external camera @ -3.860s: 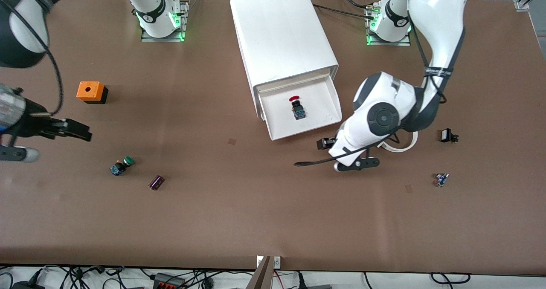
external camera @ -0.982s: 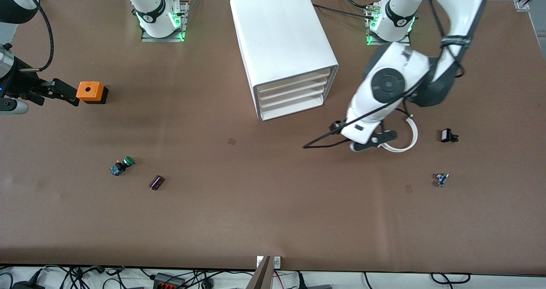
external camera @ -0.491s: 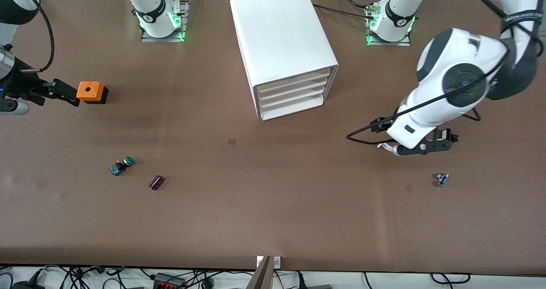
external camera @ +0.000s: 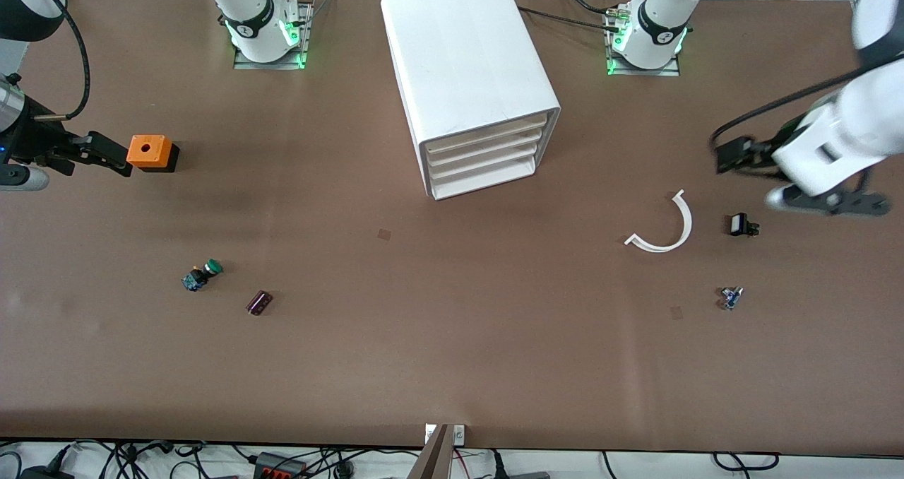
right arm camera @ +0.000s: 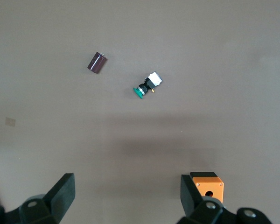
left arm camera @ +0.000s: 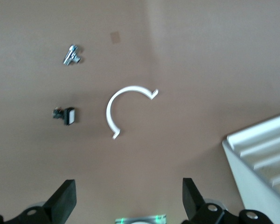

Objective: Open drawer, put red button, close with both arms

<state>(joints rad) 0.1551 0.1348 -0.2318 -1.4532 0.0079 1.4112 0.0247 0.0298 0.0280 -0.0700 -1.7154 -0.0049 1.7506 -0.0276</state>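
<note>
Jaws spread and empty, the left gripper (left arm camera: pixel 126 200) hangs over the table at the left arm's end, above a white curved strip (external camera: pixel 664 228). The right gripper (right arm camera: pixel 126 198), equally wide apart, waits over an orange cube (external camera: pixel 148 152). All drawers of the cabinet (external camera: pixel 470 76) sit flush; the top drawer (external camera: pixel 486 131) looks light, smooth plastic, best hooked at its front lip. No red button is visible.

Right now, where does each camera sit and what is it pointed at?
Front view: high, facing both arm bases, over the white stacked-drawer cabinet; left gripper and right gripper show.
Left wrist view: looks down past open fingers at a white curved plastic strip, also in front.
Right wrist view: looks down at the green-capped button and orange cube, also in front.
</note>
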